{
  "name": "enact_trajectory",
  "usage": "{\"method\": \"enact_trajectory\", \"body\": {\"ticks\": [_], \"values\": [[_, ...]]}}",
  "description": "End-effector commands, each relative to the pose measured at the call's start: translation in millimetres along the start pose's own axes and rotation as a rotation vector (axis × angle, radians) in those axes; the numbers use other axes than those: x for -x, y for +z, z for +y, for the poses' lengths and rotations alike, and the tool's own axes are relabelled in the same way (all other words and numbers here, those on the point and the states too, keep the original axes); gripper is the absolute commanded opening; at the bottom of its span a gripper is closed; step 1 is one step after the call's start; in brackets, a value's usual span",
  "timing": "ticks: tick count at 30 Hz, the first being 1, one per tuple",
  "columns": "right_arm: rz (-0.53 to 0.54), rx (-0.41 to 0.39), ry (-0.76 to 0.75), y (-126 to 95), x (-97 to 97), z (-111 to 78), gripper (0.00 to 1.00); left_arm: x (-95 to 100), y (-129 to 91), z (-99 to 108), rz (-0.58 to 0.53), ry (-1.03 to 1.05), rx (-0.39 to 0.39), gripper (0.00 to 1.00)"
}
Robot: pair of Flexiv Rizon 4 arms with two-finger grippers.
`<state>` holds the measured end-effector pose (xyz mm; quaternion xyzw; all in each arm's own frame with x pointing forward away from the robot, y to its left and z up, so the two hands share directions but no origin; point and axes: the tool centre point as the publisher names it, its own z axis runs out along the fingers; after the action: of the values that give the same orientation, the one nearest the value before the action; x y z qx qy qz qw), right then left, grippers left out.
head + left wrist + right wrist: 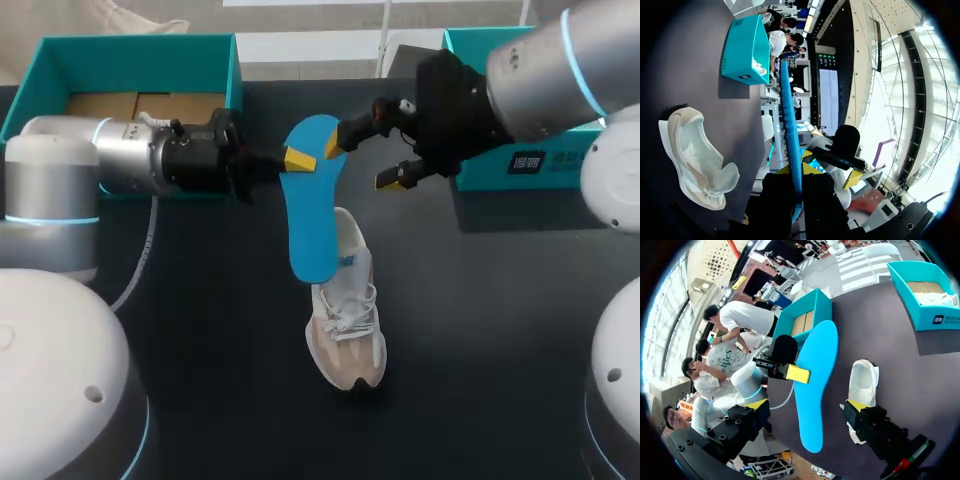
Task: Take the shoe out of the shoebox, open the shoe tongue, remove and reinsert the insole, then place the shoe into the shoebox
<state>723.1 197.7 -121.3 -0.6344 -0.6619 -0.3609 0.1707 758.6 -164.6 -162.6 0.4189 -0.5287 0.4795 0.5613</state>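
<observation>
Two of our grippers meet over the dark table (500, 330) in the upper middle of the head view, with the blue insole (308, 215) between them. Our left gripper (300, 158), coming in from the left of the frame, is clamped on the blue insole near its upper end. In the left wrist view the insole runs edge-on straight out between the yellow tips, pinched from both sides. It hangs in the air with its length running down the frame, and its lower end overlaps the heel of the sneaker (347, 320).

Our right gripper (365, 163) reaches in from the upper right with its fingers spread wide and grasps nothing. One yellow tip sits just beside the insole's right edge, and we cannot tell whether it touches. The other tip stands well apart. In the right wrist view the insole hangs ahead of this gripper, between the lines of its spread fingers.

The white and beige sneaker rests upright on its sole in the middle of the frame, laces up, toe toward the lower edge, outside both boxes.

One open teal shoebox (60, 60) sits in the upper left of the frame behind our left arm, with brown cardboard showing inside. A second shoebox (500, 165), also teal, sits in the upper right, partly hidden by our right arm.
</observation>
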Motion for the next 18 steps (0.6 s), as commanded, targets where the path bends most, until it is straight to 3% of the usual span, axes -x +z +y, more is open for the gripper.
{"method": "enact_trajectory", "body": {"ticks": [1,10,11,12,14,18], "values": [[-0.313,-0.002,0.001,15.7,-23.1,10.0,1.0,0.1,-0.6,0.7,-0.002,0.0,0.0,0.0],[-0.313,-0.002,0.001,15.7,-23.1,10.0,1.0,0.1,-0.6,0.7,-0.002,0.0,0.0,0.0],[-0.321,-0.017,-0.055,19.4,-27.9,12.1,1.0,0.1,-0.6,0.7,-0.002,0.0,0.0,0.0],[-0.362,0.005,-0.081,21.6,-33.2,12.9,1.0,0.1,-0.6,0.7,-0.002,0.0,0.0,0.0],[-0.497,-0.04,-0.094,24.7,-39.9,14.2,1.0,0.1,-0.6,0.7,-0.002,0.0,0.0,0.0],[-0.643,-0.104,-0.076,24.9,-50.3,15.2,1.0,0.1,-0.6,0.7,-0.002,0.0,0.0,0.0]]}}
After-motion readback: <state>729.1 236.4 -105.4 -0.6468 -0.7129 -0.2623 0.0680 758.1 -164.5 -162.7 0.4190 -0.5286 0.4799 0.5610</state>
